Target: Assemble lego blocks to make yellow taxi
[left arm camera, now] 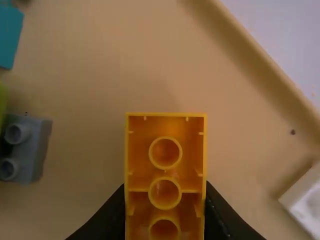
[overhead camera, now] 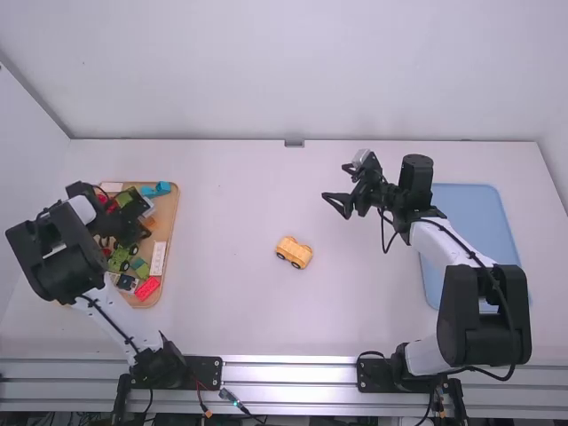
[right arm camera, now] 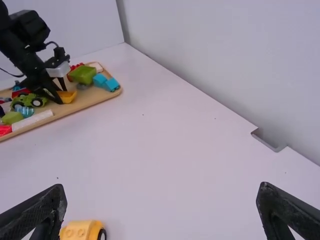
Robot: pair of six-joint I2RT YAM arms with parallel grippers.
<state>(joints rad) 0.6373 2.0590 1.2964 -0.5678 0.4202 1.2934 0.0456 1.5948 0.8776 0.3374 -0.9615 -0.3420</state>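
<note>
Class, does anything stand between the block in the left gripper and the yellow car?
Only the tray's low rim crosses the straight path; beyond it, nothing visible stands between the block and the yellow car.

You're in what looks like a robotics lab — two robot arms [overhead camera: 484, 311] on a metal rail [overhead camera: 288, 371], trailing cables [overhead camera: 235, 401], a white table [overhead camera: 364, 293] against white walls [overhead camera: 293, 80]

Plain pale walls [overhead camera: 311, 71] around a white table [overhead camera: 355, 311] under soft, even light.
</note>
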